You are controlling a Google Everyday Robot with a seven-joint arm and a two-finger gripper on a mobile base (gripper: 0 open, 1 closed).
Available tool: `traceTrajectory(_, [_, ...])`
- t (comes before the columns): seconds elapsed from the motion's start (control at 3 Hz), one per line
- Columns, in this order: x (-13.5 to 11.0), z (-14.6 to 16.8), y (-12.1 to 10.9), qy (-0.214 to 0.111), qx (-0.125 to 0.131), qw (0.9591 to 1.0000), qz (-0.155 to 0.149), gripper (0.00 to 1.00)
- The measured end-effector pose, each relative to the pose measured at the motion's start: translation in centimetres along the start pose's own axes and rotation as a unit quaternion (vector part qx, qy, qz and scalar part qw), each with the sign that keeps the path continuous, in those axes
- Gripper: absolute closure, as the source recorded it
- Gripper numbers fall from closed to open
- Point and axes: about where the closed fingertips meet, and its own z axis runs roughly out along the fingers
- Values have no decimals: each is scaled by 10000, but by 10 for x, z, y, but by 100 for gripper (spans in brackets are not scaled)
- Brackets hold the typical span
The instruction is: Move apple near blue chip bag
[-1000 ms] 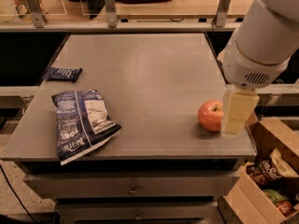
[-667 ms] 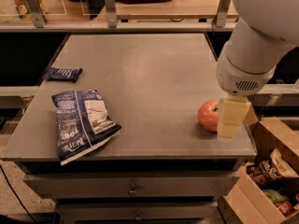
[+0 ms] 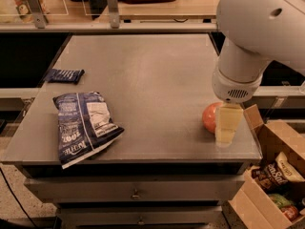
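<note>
The apple (image 3: 209,116), red-orange and round, sits on the grey table (image 3: 152,75) near its right front corner. My gripper (image 3: 227,126) hangs from the big white arm, right over the apple's right side, and its pale yellow fingers (image 3: 228,123) cover part of the fruit. The blue chip bag (image 3: 83,126), crumpled dark blue foil with a white label panel, lies flat near the table's left front edge, far from the apple.
A small flat dark blue wrapper (image 3: 64,75) lies at the table's left edge. An open cardboard box (image 3: 269,175) with snack packs stands on the floor at the right, below the table's corner. A shelf with a rail runs behind the table.
The arm has swung left and down, so that the gripper now covers more of the apple's right side. The apple and the bag have not moved.
</note>
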Motion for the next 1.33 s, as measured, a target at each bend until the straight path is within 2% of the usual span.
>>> traceTrajectory(0.33, [4, 15, -4, 67, -104, 9999, 52, 0])
traceTrajectory(1.0, [11, 22, -5, -50, -180, 9997, 125, 41])
traceTrajectory(1.33, [2, 9, -5, -264, -123, 9996, 7, 64])
